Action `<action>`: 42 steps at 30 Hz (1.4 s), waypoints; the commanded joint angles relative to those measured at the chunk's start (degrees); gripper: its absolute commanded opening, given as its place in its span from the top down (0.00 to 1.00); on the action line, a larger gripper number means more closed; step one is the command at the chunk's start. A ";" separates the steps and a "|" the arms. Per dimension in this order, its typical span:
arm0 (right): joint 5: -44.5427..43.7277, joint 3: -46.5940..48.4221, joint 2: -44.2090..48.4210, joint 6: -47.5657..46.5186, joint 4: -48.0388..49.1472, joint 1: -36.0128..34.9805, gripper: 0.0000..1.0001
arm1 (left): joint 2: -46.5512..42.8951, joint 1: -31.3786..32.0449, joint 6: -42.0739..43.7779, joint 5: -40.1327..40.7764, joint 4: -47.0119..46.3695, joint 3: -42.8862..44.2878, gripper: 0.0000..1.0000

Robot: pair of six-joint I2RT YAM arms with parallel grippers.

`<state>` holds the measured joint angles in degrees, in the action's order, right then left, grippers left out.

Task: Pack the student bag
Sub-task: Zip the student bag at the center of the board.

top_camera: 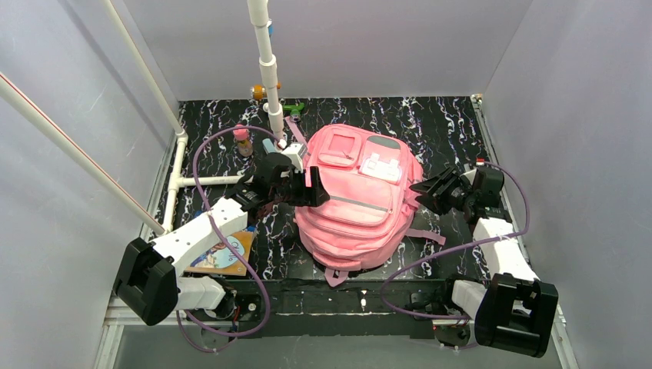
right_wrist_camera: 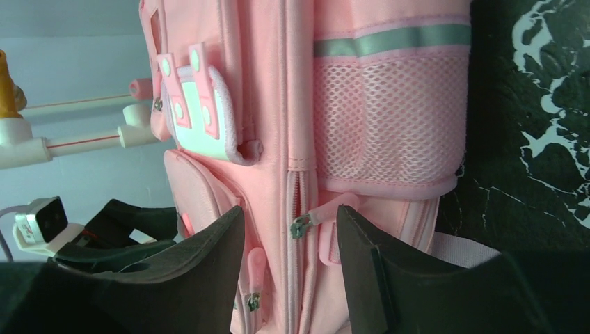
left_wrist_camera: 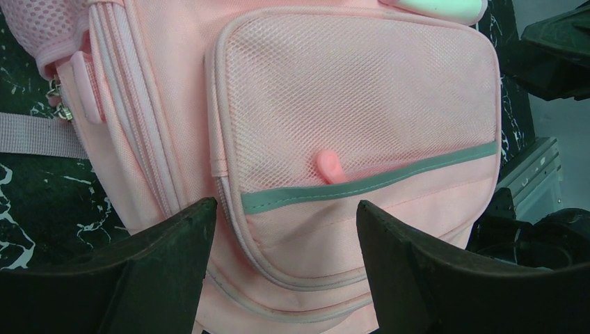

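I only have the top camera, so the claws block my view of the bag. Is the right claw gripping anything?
Observer: No. The right claw is open. A zip slider on the side of the bag shows between its jaws, ungripped.
Operator: And the left claw?
Observer: The left claw is open as well, facing the mesh pocket, with nothing held.
Operator: Any pull there?
Observer: Yes, a pink tab lies on the mesh, its end at the grey stripe.
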<state>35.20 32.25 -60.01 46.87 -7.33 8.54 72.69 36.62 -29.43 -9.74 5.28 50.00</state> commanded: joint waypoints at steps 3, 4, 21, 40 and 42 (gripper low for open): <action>6.23 -3.55 -1.32 2.69 8.64 2.28 0.39 | -1.93 0.45 1.12 1.52 3.36 -0.33 0.29; 4.66 -2.33 -1.52 -0.66 5.68 2.28 0.35 | -1.82 0.44 1.13 1.40 3.34 -0.31 0.29; 1.35 -7.39 -0.23 20.95 4.48 1.57 0.42 | -3.38 0.46 -0.55 2.85 2.57 -1.57 0.29; 1.03 -14.53 -3.57 38.30 23.97 -0.84 0.62 | -2.84 0.46 -3.21 1.17 0.74 -3.30 0.30; 1.04 -15.04 -3.98 39.95 26.30 -1.09 0.62 | -2.73 0.47 -3.35 0.96 0.46 -3.41 0.30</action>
<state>35.97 17.78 -63.51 82.24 11.81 8.27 71.16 36.93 -32.18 -8.12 5.58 47.79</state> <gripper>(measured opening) 0.380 0.705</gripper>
